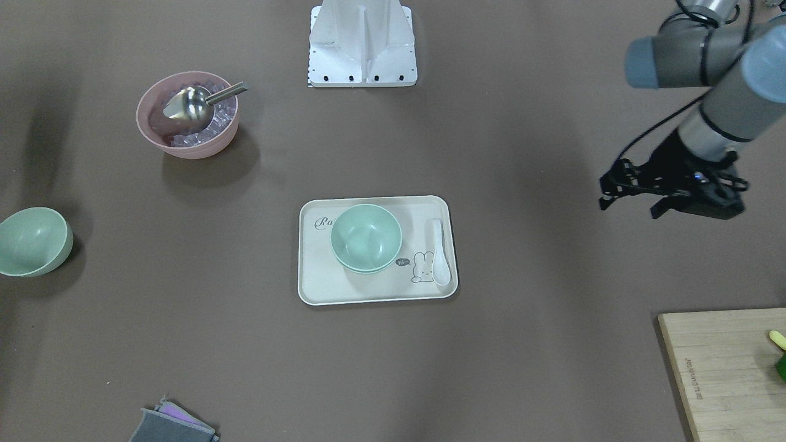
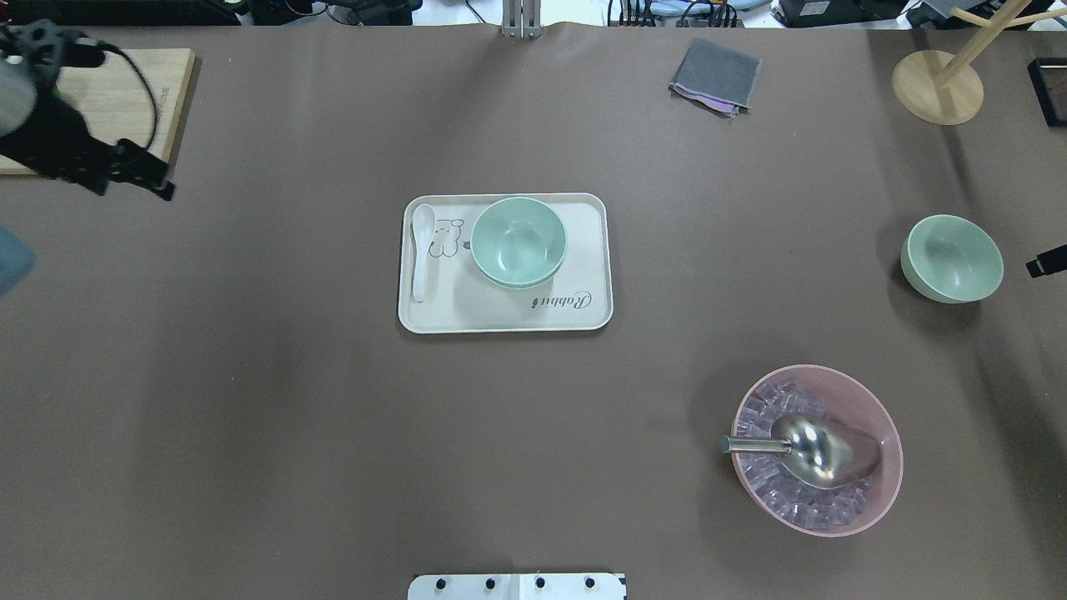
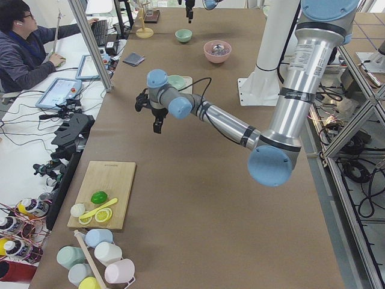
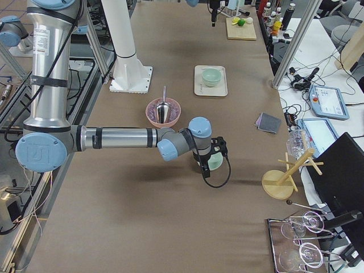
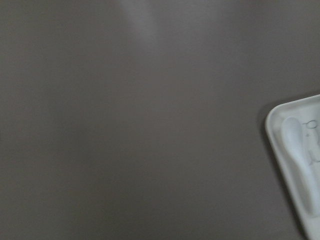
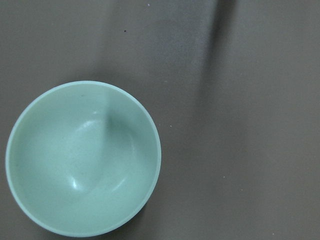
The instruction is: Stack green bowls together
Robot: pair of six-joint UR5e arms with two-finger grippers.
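Note:
Two green bowls [image 1: 366, 238] sit nested on the cream tray [image 1: 319, 282] at mid-table, shown from overhead as one stack of bowls [image 2: 518, 242]. A single green bowl [image 2: 952, 257] stands upright by itself far on my right side and fills the lower left of the right wrist view [image 6: 82, 157]. My right gripper [image 4: 203, 168] hangs just beside this lone bowl; only one black fingertip [image 2: 1046, 264] shows overhead, but it is open and empty. My left gripper [image 1: 631, 207] hovers open and empty far from the tray, near the cutting board.
A pink bowl [image 2: 817, 450] with ice and a metal scoop [image 2: 800, 446] stands near my right. A white spoon [image 2: 421, 250] lies on the tray. Cutting board [image 2: 117, 92], grey cloth [image 2: 715, 75] and wooden rack [image 2: 938, 83] line the far edge. A person [image 3: 24, 42] sits beyond the table.

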